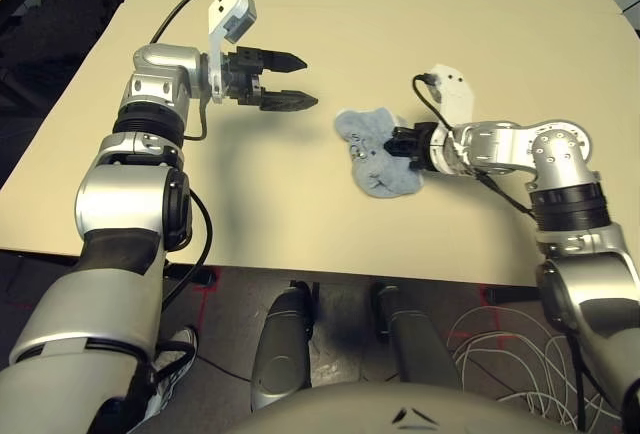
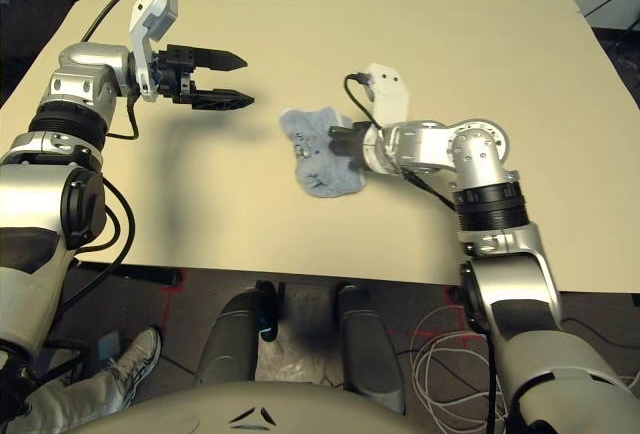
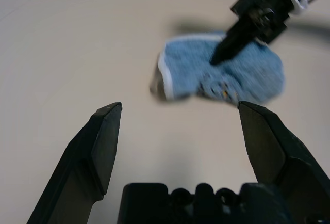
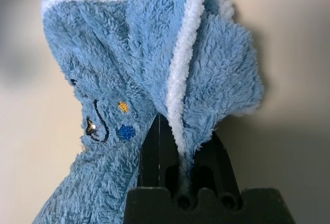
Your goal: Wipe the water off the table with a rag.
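I see the rag [image 1: 378, 151] bunched near the middle of the tabletop [image 1: 420, 14], nothing between it and my left gripper [image 1: 297, 81], which hovers well apart, jaws spread wide. My right gripper [image 4: 181, 154] reaches in low, jaws pinched on a fold of it.

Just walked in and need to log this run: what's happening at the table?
The robot is wiping the table with a rag. Its right gripper is shut on a fold of the rag, which lies crumpled near the middle of the table. The left gripper hangs open above the table off to the rag's left, holding nothing. I can't make out any water.
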